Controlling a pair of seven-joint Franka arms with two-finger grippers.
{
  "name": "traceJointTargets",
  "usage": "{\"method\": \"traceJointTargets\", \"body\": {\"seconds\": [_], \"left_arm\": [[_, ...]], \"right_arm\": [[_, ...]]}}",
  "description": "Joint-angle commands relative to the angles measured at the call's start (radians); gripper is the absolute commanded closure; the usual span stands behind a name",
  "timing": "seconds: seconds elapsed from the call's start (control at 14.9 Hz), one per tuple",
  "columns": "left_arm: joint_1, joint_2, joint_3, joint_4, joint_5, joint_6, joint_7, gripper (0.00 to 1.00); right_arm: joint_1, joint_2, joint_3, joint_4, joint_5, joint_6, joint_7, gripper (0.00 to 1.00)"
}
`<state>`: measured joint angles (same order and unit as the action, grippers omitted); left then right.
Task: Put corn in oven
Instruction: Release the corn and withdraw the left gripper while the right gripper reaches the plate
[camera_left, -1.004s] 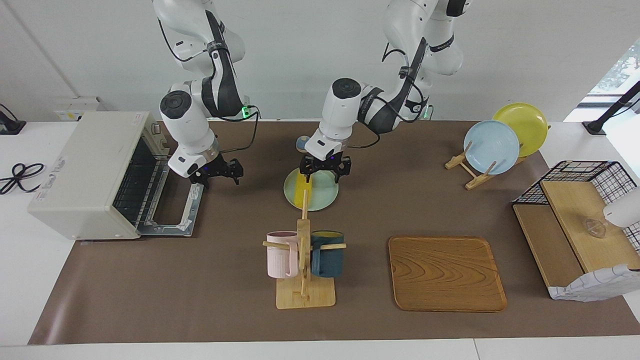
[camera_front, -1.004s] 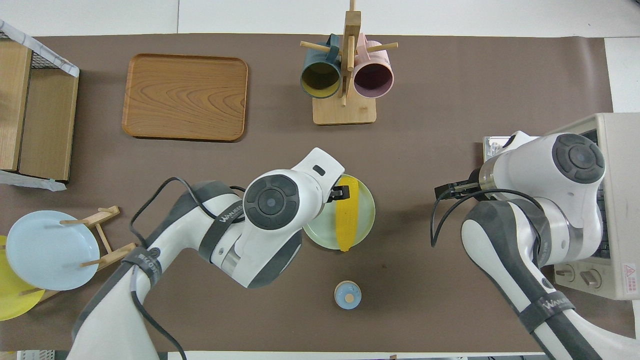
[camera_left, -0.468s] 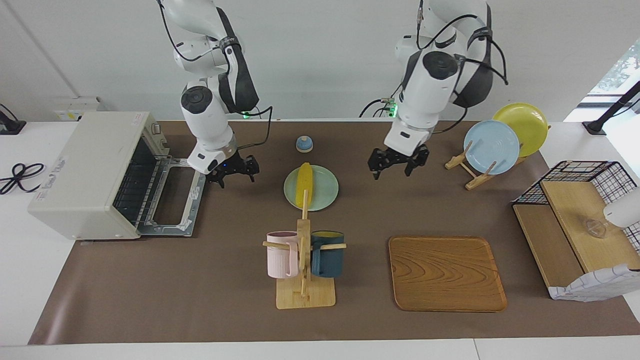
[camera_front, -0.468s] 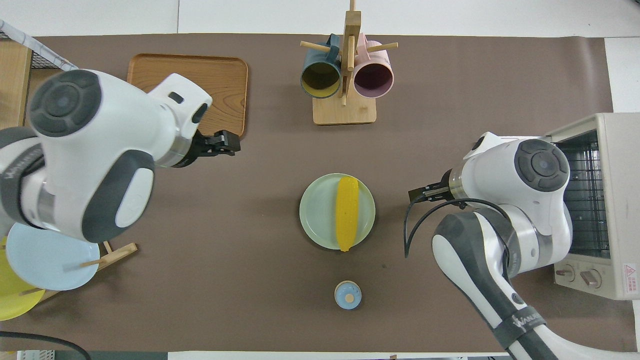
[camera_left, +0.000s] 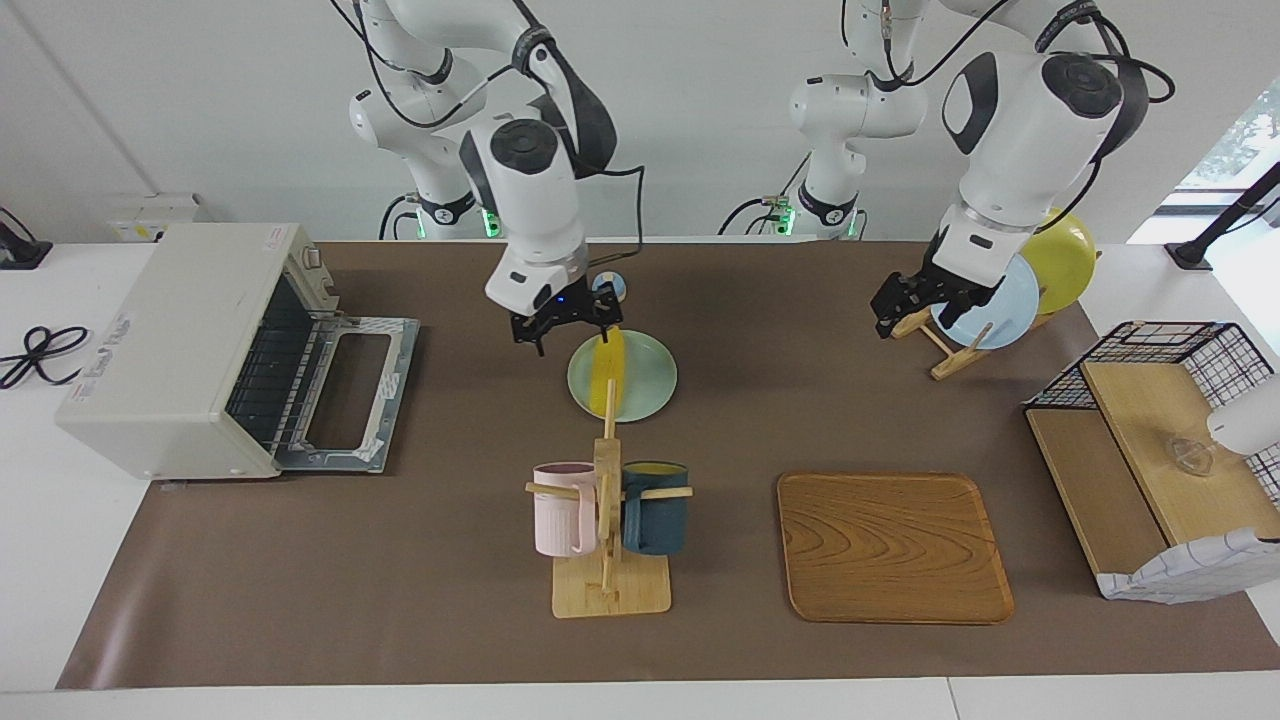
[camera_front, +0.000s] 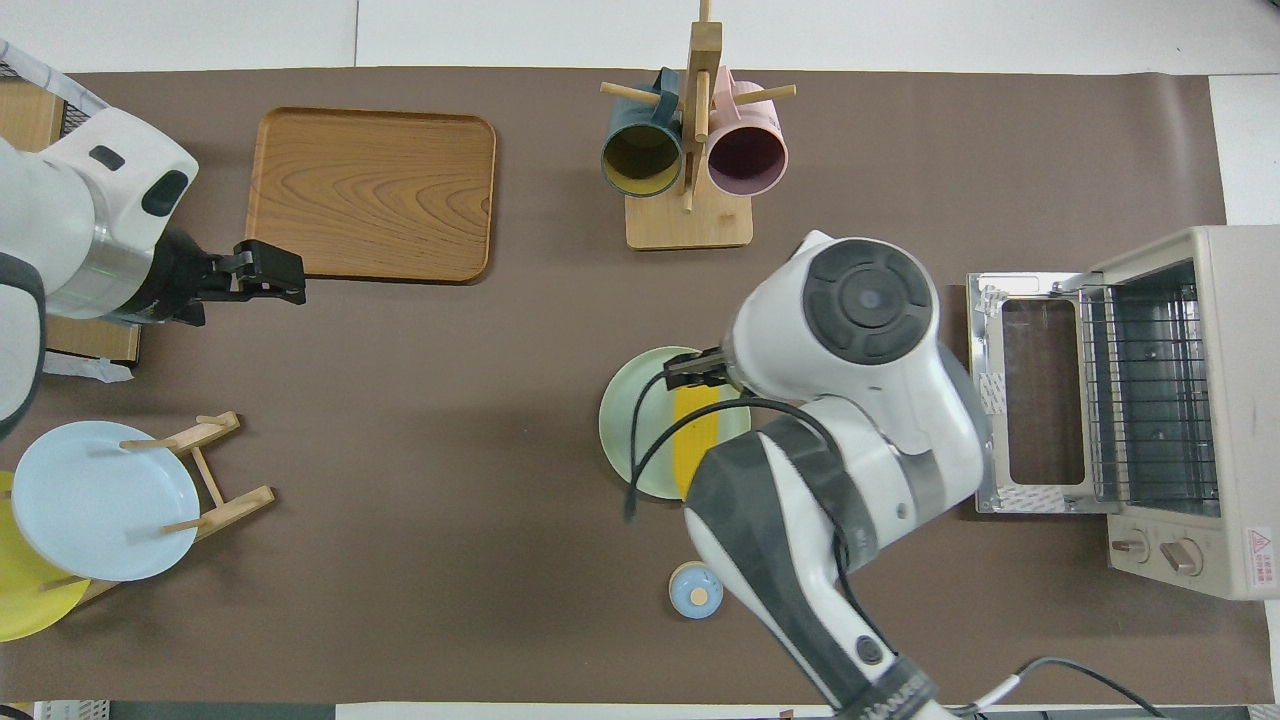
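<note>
Right gripper (camera_left: 562, 322) hovering open-fingered over the corn (camera_left: 606, 374)

Corn is lying on the green plate (camera_left: 645, 385), at three o'clock from the open-doored oven (camera_left: 190, 345) in the facing view; left gripper (camera_left: 908, 300), fingers apart, is waiting raised.

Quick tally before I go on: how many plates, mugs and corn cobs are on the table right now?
Plates: 3, green plate under the corn, blue plate and yellow plate in the wooden rack.
Mugs: 2, pink mug and dark blue mug on the mug stand.
Corn cobs: 1, corn.
Total: 6.
</note>
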<state>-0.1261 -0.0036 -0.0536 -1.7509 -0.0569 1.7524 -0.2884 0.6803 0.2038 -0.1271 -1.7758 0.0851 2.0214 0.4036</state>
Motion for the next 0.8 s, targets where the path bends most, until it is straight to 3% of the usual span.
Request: {"method": "traceJointTargets", "body": {"seconds": [0.0, 0.27, 0.54, 0.67, 0.74], "left_arm": [[0.022, -0.044, -0.012, -0.002, 0.014, -0.108, 0.058, 0.0], [0.025, -0.088, -0.015, -0.048, 0.014, -0.18, 0.097, 0.0], [0.014, -0.058, -0.011, 0.0, 0.006, -0.165, 0.09, 0.0], [0.013, -0.017, -0.006, 0.074, 0.003, -0.182, 0.089, 0.0], [0.016, -0.007, -0.011, 0.106, 0.003, -0.198, 0.089, 0.0]], "right_arm": [[0.097, 0.298, -0.003, 0.321, -0.016, -0.056, 0.206, 0.0], [0.149, 0.328, -0.002, 0.239, -0.022, 0.068, 0.244, 0.0], [0.172, 0.289, -0.002, 0.112, -0.028, 0.132, 0.224, 0.02], [0.189, 0.272, -0.002, 0.056, -0.045, 0.174, 0.213, 0.42], [0.191, 0.269, -0.003, 0.044, -0.045, 0.171, 0.213, 0.56]]}}
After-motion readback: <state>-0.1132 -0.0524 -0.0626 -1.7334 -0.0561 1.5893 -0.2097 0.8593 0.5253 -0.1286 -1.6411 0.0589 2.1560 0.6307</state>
